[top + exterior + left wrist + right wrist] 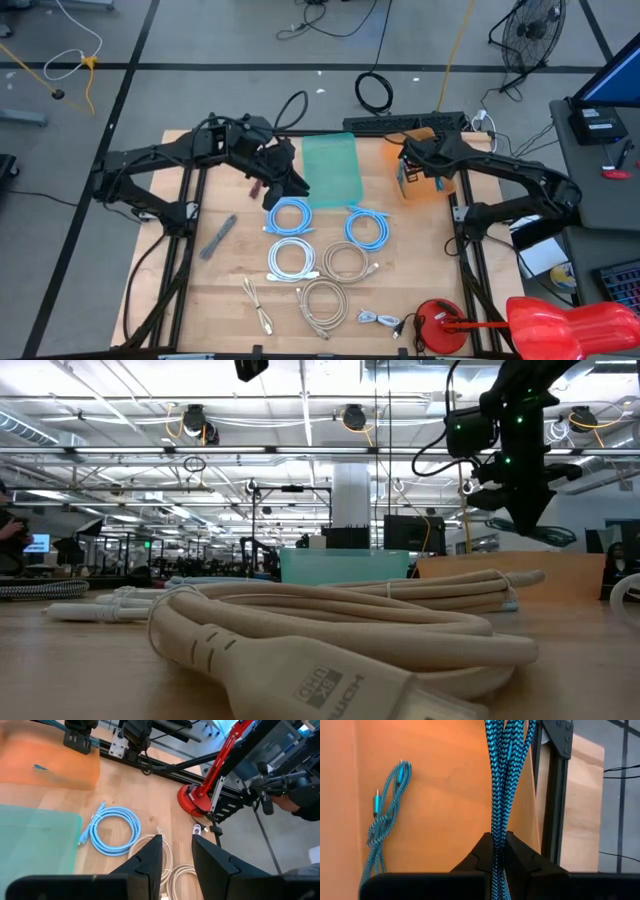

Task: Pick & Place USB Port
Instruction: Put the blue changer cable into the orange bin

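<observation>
The braided blue USB cable is pinched between the right gripper fingers, which are closed tight on the doubled-up strands, and it hangs over the orange bin at the back right of the table. A second braided blue cable already lies coiled on the floor of that bin. In the high view the right gripper sits right over the bin's right part.

The left gripper hovers above the middle of the table with its fingers a little apart and nothing between them. From above it shows near the front edge of the teal bin, just by a light blue coiled cable.

The wooden table has plenty spread on it: another light blue coil, a white coil, two beige coils, a small pale cable, a little white cable and a grey flat piece off to the left. A red desk lamp sits at the front right corner.

A black power strip lies along the back edge, a fan stands on the grey floor behind, and the low view shows a big open workshop with ceiling pipes and lights beyond a thick beige HDMI cable.
</observation>
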`<move>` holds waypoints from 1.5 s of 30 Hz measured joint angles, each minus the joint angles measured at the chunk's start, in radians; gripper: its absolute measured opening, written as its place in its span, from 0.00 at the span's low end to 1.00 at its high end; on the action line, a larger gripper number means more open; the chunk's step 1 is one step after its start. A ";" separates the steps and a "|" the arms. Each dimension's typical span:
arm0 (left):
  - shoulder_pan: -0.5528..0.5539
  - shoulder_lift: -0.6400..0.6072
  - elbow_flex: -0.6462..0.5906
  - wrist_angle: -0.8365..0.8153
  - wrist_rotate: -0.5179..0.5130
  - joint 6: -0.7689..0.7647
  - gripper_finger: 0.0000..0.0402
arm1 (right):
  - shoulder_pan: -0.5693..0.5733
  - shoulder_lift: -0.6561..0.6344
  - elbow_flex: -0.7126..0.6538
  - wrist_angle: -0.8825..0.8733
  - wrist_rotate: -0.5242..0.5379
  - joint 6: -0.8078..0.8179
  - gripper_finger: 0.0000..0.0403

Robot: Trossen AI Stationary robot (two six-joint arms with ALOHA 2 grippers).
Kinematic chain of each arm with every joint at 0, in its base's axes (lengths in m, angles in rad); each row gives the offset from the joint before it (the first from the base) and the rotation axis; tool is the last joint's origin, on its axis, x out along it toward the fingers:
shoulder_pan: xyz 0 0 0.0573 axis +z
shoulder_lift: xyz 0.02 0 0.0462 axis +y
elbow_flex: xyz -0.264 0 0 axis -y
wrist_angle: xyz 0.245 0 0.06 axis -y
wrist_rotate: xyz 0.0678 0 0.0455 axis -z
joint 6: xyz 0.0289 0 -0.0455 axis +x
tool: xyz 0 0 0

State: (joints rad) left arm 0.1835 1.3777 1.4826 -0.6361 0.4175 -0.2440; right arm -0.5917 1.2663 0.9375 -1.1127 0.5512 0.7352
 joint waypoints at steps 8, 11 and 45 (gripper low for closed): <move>0.013 0.000 0.000 0.000 0.000 -0.017 0.26 | -0.064 0.080 0.000 0.060 -0.003 -0.111 0.03; 0.012 0.000 0.000 -0.001 0.001 -0.028 0.26 | -0.080 0.113 0.000 0.075 -0.004 -0.146 0.03; -0.016 0.000 -0.001 -0.002 -0.040 -0.071 0.26 | -0.148 0.225 -0.159 0.181 0.026 -0.193 0.08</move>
State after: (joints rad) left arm 0.1677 1.3777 1.4818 -0.6382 0.3775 -0.3146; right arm -0.7399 1.4910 0.7788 -0.9312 0.5774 0.5419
